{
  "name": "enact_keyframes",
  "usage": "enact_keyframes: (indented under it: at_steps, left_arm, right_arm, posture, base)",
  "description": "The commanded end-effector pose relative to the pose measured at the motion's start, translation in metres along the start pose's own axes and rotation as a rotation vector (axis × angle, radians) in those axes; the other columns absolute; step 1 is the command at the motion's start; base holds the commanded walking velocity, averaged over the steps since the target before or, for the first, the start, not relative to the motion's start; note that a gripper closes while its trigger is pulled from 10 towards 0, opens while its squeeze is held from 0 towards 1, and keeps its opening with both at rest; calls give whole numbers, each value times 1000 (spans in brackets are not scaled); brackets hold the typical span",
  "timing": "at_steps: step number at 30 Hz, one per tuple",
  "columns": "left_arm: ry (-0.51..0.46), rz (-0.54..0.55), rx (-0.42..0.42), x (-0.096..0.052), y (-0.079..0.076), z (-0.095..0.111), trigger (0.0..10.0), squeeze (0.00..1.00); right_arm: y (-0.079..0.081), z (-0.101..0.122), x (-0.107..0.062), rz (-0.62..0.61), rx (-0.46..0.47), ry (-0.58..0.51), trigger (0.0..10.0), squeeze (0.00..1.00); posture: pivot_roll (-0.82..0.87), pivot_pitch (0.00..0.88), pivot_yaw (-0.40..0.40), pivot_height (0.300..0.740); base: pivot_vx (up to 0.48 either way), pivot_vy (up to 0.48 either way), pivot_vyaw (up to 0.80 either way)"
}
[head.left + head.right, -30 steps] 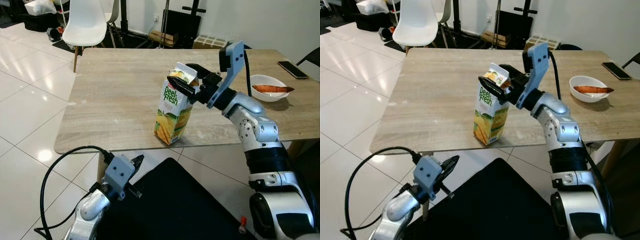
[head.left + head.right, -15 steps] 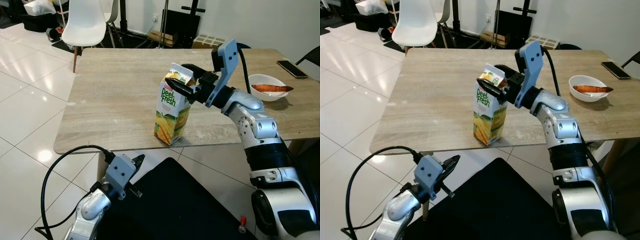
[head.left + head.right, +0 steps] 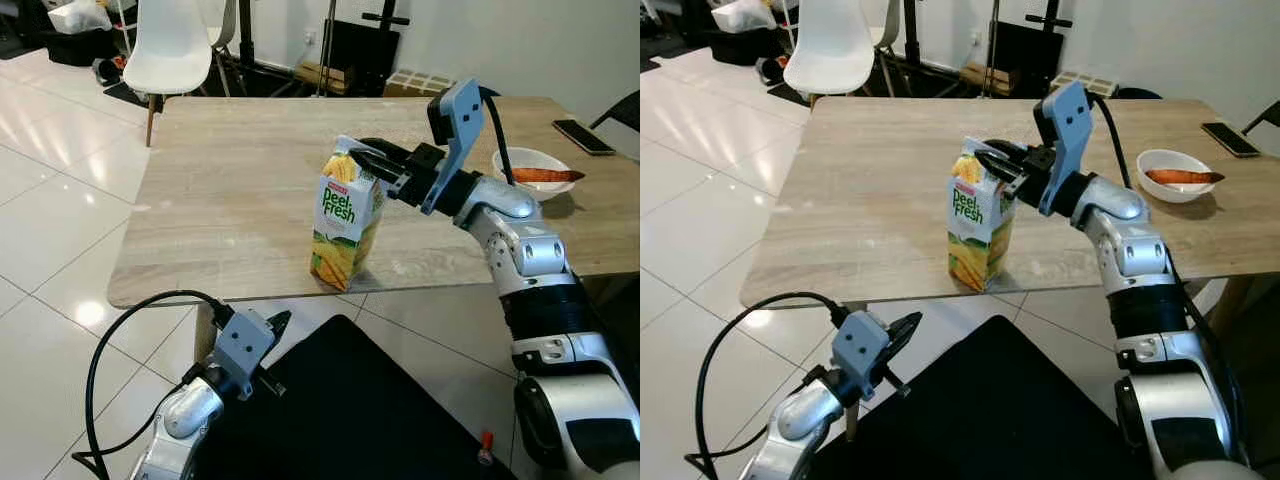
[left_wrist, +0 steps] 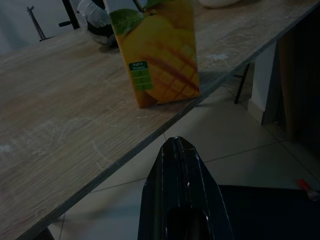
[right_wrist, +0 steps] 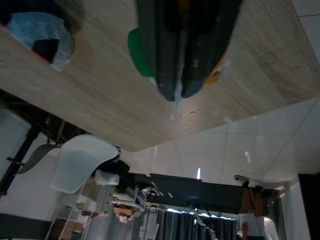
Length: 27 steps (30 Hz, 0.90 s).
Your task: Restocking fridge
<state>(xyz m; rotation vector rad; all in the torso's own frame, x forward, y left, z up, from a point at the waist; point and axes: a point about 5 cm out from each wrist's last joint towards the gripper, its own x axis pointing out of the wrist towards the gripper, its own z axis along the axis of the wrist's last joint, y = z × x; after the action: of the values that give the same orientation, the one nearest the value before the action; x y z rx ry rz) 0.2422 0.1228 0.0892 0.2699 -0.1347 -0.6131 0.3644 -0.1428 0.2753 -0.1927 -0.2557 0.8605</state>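
**Juice carton gripped at its top, near the front edge**

My right fingers (image 3: 368, 160) are clamped on the folded top of the juice carton (image 3: 345, 222). The carton stands on the wooden surface (image 3: 230, 190) close to its near edge and leans a little. My left fingers (image 3: 275, 322) hang low below the surface's edge, pressed together and holding nothing. A white bowl (image 3: 522, 165) with something orange in it and a phone (image 3: 580, 137) lie further off to my right. A white chair (image 3: 170, 40) stands beyond the far side.
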Motion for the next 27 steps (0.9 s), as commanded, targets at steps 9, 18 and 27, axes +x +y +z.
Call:
enact_keyframes:
  at_steps: [9,18,27]
  left_arm:
    - [30,-19,6,-1,-2,-5,10000,0]
    - [25,-6,3,-1,0,-4,10000,0]
    - [22,3,-6,-2,2,-5,10000,0]
  right_arm:
    - [2,-17,-1,29,9,90,0,0]
    - [-11,17,3,-56,191,-176,4510,0]
    - [-23,45,-16,97,447,-434,10000,0]
  posture:
    - [-26,83,-47,740]
    - [-24,80,-50,740]
    - [-34,77,-47,740]
  base:
    - [0,0,0]
    - [0,0,0]
    - [0,0,0]
